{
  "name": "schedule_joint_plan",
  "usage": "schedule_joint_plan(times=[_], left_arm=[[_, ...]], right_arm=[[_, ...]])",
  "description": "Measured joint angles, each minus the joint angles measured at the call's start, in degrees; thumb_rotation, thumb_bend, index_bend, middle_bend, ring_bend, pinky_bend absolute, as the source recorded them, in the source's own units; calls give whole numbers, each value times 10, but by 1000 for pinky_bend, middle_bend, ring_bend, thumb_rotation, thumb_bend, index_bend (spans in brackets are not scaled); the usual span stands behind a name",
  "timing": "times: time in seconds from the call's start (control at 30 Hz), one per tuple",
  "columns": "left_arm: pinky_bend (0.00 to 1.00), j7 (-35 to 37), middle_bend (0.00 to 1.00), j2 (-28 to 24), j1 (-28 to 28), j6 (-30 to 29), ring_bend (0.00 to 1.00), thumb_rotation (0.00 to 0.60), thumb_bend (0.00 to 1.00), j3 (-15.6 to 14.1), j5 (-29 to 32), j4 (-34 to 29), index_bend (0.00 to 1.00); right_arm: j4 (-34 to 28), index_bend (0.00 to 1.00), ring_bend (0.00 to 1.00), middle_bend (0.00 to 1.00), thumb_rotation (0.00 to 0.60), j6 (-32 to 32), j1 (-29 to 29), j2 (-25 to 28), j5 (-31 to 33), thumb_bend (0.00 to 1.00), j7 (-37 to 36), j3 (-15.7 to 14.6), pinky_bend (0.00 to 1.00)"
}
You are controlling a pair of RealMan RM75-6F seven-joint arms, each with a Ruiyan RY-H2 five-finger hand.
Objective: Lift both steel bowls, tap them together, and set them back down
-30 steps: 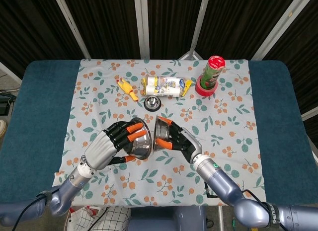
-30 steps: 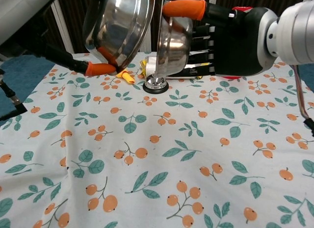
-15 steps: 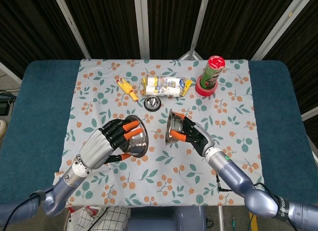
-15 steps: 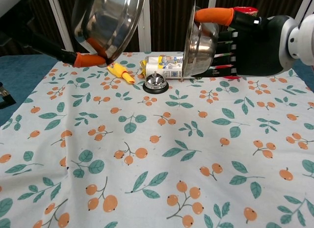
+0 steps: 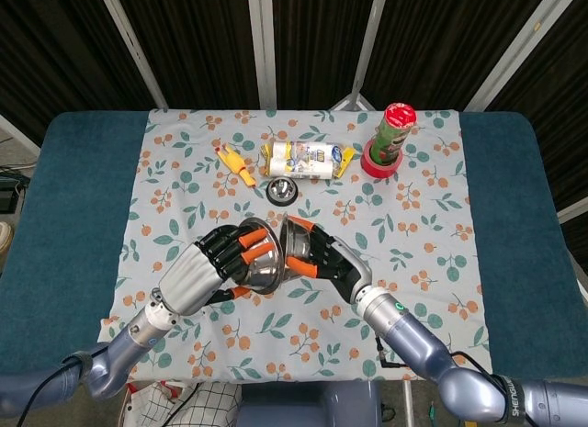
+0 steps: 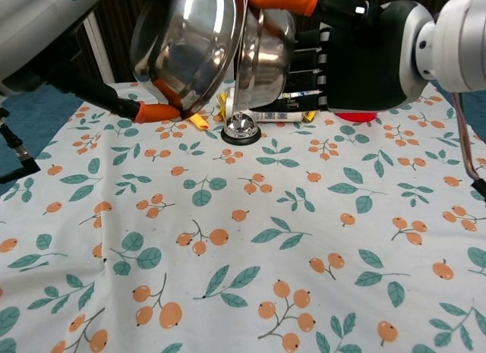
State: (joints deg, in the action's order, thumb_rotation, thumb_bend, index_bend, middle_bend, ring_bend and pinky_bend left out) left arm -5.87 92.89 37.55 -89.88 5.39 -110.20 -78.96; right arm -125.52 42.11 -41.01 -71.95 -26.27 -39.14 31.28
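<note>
left hand [image 5: 207, 273]: pale grey back, black fingers, orange tips | right hand [image 5: 323, 258]: black with orange fingertips, grey wrist collar | forearms: glossy blue-grey shells, green dot on the right one, thin black cables alongside, "SHENGU…" lettering low right

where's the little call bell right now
The call bell sits on the floral cloth near the middle far side in the head view, just in front of the yellow-ended packet and right of the yellow toy, beyond the two raised bowls.
</note>
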Motion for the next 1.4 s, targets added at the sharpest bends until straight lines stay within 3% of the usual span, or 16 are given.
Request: schedule_joint_plan(times=[0.4, 1.17, 1.4], left_arm=[[756, -14, 740, 11, 6, 4, 573, 600, 624, 6, 3, -2, 636], [757, -28, 744, -42, -8, -9, 576, 600, 629, -2, -11, -62, 638], [757, -30, 744, -61, -15, 0, 576, 600, 629, -5, 1, -89, 639]], right_arm=[[-46, 1000, 879, 816, 600, 86, -42, -32, 43, 358, 49, -5, 1000], [31, 1000, 879, 816, 600, -19, 38, 44, 2, 358, -8, 15, 1000], [55, 1000, 879, 816, 600, -11, 46, 55, -30, 357, 20, 0, 1000]])
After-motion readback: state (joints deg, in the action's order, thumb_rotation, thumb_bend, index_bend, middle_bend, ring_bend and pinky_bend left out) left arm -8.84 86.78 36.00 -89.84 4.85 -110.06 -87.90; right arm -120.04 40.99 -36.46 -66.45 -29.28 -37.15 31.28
